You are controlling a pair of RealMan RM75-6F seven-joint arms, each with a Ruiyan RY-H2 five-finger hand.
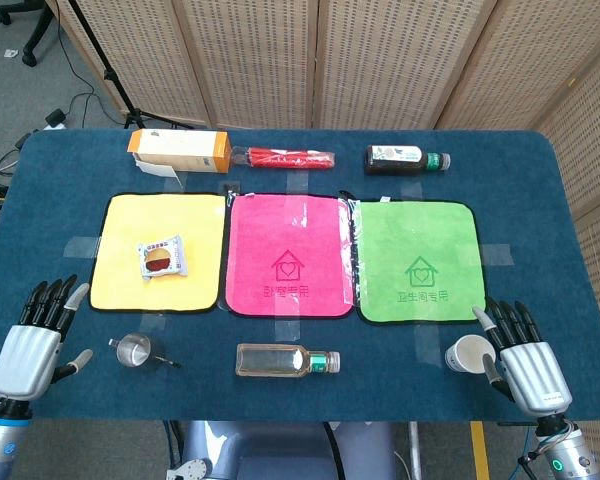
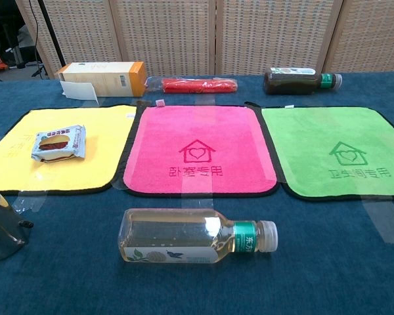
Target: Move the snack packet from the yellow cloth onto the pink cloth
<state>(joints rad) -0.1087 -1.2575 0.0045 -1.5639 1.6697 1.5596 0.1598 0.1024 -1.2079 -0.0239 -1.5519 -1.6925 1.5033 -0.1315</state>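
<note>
Only partly seen: metal cup (image 2: 1, 226) cut off at chest view's lower left; both hands missing from that view.
Cloths: three, yellow cloth (image 1: 120, 225), pink cloth (image 1: 290, 225), green cloth (image 1: 415, 240).
Bottles: two, clear bottle (image 1: 285, 360), dark bottle (image 1: 405, 159).
Snack packet (image 1: 162, 259): small, pale wrapper, reddish picture, centre-left on yellow cloth.
Left hand (image 1: 35, 345): fingers spread, empty, lower left.
Right hand (image 1: 525, 360): fingers spread, empty, beside paper cup (image 1: 468, 353).

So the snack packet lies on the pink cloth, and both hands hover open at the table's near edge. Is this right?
Not quite. The snack packet lies on the yellow cloth, not on the pink cloth; the head view shows it. The rest is right: the left hand and right hand hover open at the near edge.
</note>
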